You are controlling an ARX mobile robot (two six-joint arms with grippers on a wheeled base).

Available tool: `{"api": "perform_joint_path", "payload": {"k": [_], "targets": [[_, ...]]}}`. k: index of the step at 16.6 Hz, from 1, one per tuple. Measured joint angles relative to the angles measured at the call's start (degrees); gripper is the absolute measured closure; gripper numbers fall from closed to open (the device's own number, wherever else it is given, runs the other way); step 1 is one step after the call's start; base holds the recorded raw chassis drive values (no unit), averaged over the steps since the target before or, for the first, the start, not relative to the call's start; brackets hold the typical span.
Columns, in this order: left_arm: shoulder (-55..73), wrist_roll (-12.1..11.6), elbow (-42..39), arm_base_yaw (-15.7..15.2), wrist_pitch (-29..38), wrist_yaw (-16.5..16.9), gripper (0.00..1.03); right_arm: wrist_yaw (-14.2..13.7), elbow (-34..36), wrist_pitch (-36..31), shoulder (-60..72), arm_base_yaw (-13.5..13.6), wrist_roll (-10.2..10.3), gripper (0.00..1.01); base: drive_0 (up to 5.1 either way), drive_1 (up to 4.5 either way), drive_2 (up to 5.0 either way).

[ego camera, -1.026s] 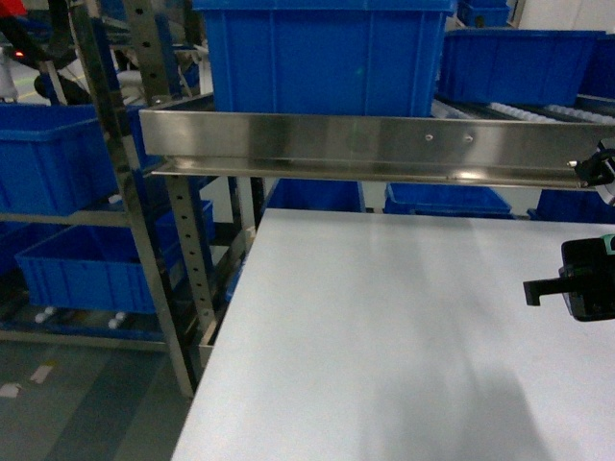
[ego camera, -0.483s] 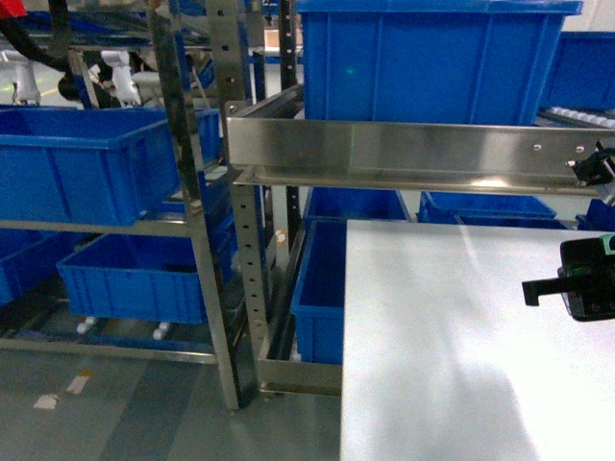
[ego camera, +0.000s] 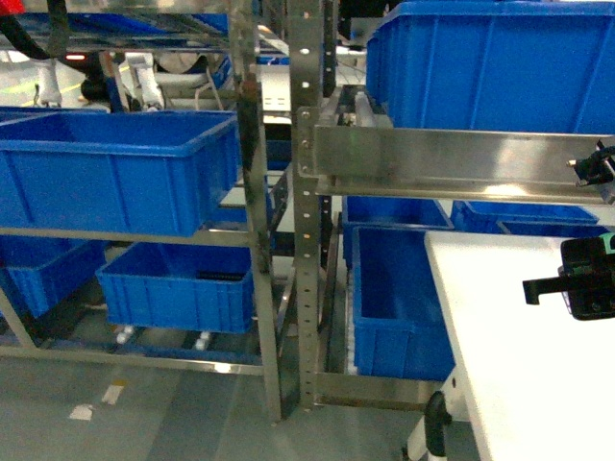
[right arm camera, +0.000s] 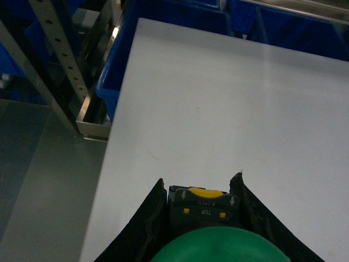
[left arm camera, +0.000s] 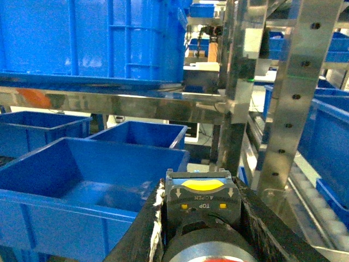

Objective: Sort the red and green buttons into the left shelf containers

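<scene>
In the left wrist view my left gripper [left arm camera: 202,186] is shut on the red button [left arm camera: 202,207]; its black block with a yellow tab faces out and only a sliver of red cap shows at the bottom edge. It points level, in front of an open blue container [left arm camera: 82,180] on the left shelf [left arm camera: 136,103]. My right gripper [right arm camera: 199,188] is shut on the green button [right arm camera: 218,248] above the white table [right arm camera: 218,98]. In the head view the right gripper [ego camera: 557,286] sits at the far right edge over the table; the left gripper shows in part at the top left corner.
The steel rack's perforated post [ego camera: 306,240] and shiny rail [ego camera: 452,163] stand just left of the table [ego camera: 519,384]. Blue bins sit on it: middle left [ego camera: 115,182], lower left [ego camera: 173,283], beside the table [ego camera: 394,298], on top [ego camera: 490,67]. Grey floor [ego camera: 144,413] lies below.
The head view has swung left: the rack and bins have slid rightward into the middle, and the table has shrunk to the right edge. The right gripper keeps its place in the view.
</scene>
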State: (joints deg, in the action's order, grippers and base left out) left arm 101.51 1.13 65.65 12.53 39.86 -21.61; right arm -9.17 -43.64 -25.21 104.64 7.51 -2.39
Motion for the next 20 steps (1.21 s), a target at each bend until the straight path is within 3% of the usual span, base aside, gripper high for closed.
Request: {"api": "perform_joint_path", "payload": {"k": [20], "targets": [[0.02,0.00,-0.02,0.02,-0.09,0.13,0.75,0.00,0.00,-0.09,0.00,0.00,0.00,0.72,-5.0,2.60,2.3]]}}
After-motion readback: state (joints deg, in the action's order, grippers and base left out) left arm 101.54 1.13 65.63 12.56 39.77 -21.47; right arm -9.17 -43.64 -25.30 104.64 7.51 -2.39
